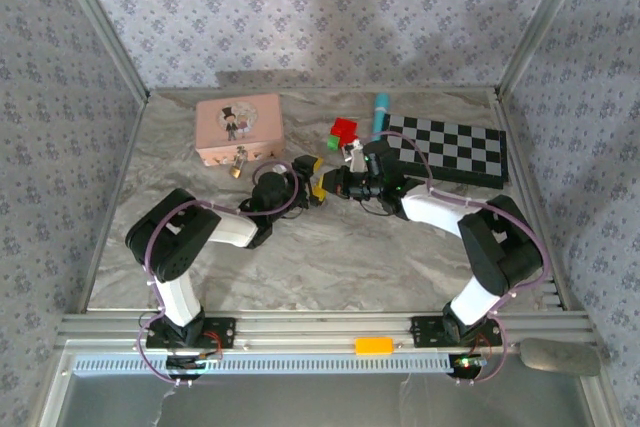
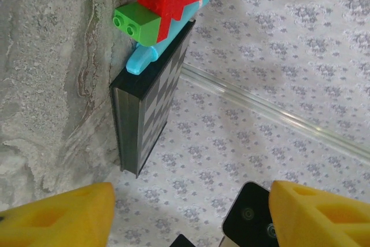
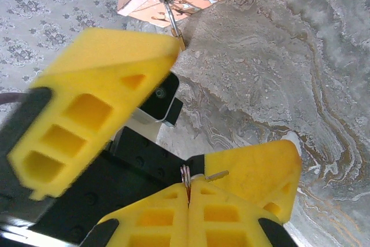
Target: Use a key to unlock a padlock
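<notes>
The key [image 3: 216,174], a thin silvery sliver on a small ring, sticks out sideways from my right gripper [image 3: 188,184], which is shut on it. My left gripper [image 1: 312,177] faces the right gripper [image 1: 336,185] at mid-table. It stands open, and its yellow fingers [image 3: 92,96] flank the right gripper's tips, the key blade lying against the lower one. In the left wrist view the left gripper [image 2: 191,215] has a black part of the right gripper between its fingers. The brass padlock [image 1: 238,168] lies by the pink box's front edge. Its silvery shackle [image 3: 169,11] shows at the box's front.
The pink box [image 1: 238,127] stands at the back left. A folded chessboard [image 1: 450,147] lies at the back right, with red and green blocks [image 1: 343,132] and a cyan tube [image 1: 380,112] beside it. Patterned walls enclose the marble table [image 1: 300,267].
</notes>
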